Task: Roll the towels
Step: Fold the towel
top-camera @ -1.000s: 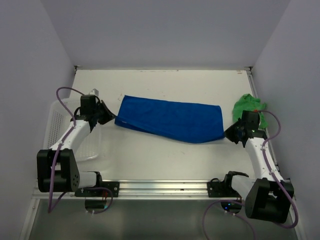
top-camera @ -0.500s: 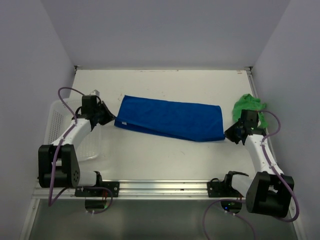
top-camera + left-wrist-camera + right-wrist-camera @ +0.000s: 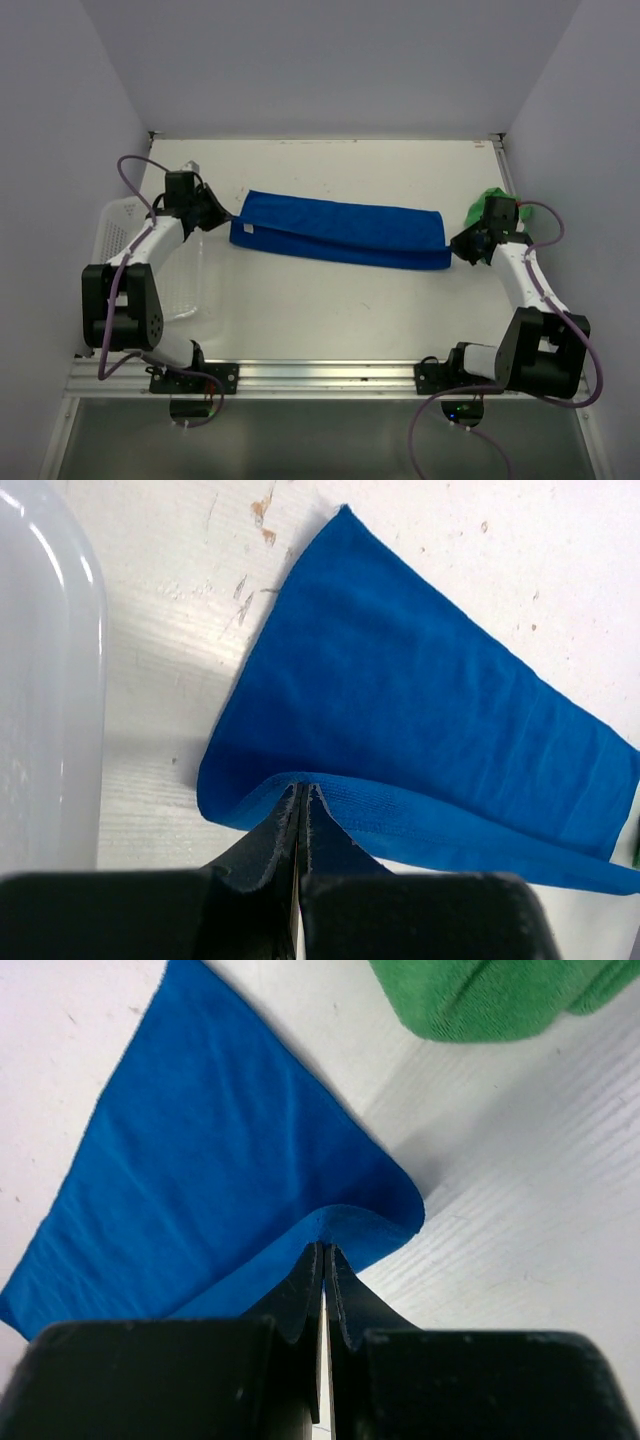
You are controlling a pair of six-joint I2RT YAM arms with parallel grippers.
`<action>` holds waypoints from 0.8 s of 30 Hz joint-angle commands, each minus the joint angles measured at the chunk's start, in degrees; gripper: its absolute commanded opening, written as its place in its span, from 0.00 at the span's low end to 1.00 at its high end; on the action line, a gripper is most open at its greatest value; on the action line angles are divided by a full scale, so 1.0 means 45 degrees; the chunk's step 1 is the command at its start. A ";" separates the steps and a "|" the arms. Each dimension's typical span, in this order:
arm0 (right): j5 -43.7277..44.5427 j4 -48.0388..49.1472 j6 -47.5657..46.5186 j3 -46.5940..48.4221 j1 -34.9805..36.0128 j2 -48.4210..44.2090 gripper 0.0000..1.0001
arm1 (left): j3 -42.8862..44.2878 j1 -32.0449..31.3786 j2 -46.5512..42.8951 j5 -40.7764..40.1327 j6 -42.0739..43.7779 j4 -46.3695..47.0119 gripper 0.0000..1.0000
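Observation:
The royal blue towel [image 3: 340, 232] lies as a long folded strip across the middle of the table. My left gripper [image 3: 226, 218] is shut on its left end; in the left wrist view the gripper [image 3: 303, 788] pinches the near edge of the blue towel [image 3: 400, 710]. My right gripper [image 3: 456, 247] is shut on its right end; in the right wrist view the gripper [image 3: 325, 1250] pinches the curled corner of the blue towel [image 3: 220, 1170]. The bright green towel [image 3: 488, 205] lies bunched at the right wall, behind my right wrist, and also shows in the right wrist view [image 3: 490, 995].
A white mesh basket [image 3: 120, 235] stands at the left edge under my left arm; its rim shows in the left wrist view [image 3: 50, 680]. White walls close in the table at the back and both sides.
Both grippers have moved away from me toward the back with the blue towel's near edge, folding it over into a narrower strip.

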 commanded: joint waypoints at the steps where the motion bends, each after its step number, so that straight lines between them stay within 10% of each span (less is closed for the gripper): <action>1: 0.0236 0.0856 0.0507 0.0836 -0.0087 0.0539 0.00 | 0.1002 0.0005 0.0511 0.0067 -0.0156 0.0636 0.00; 24: 0.0958 0.1599 0.1738 0.2829 -0.0087 0.3412 0.00 | 0.3717 -0.0601 0.2955 -0.0734 -0.0351 0.0226 0.00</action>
